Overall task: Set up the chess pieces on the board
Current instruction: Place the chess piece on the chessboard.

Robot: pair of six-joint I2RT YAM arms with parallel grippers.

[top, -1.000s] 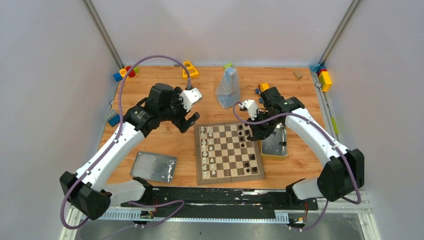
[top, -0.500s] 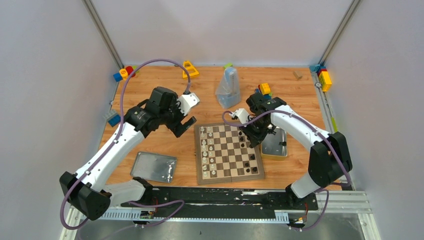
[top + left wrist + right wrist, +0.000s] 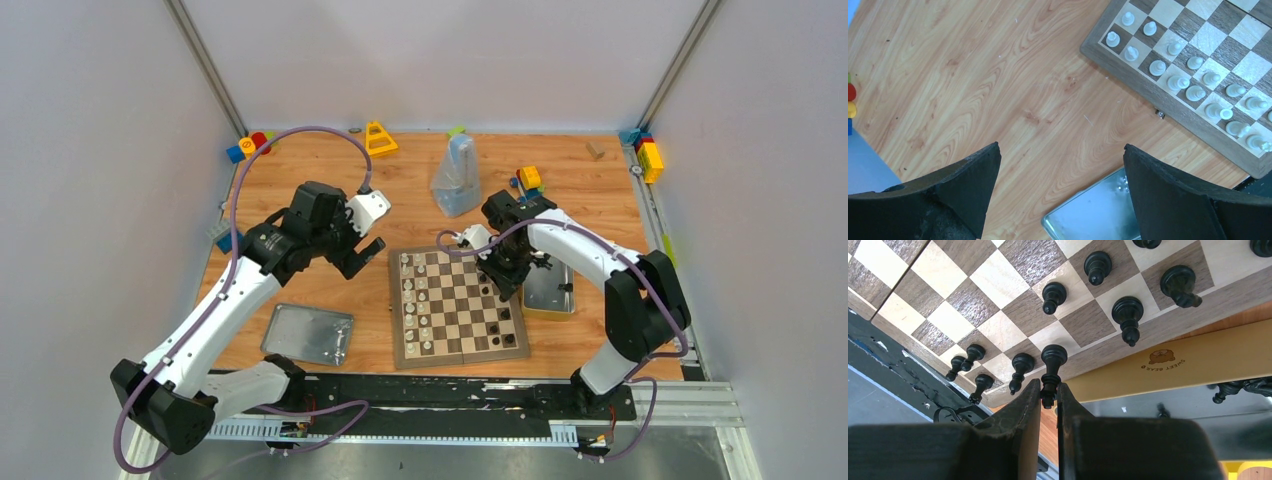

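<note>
— Right gripper has come down over the right edge of the board, clamped on a black piece.
— Left gripper gapes idle. Packed squares there; lowering crooked could topple the neighbours.

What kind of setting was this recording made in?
Most likely a robot lab test cell, not a home: a wooden tabletop boxed in by plain walls on aluminium posts, a black mounting rail along its near edge, and toy blocks scattered around the chessboard.
</note>
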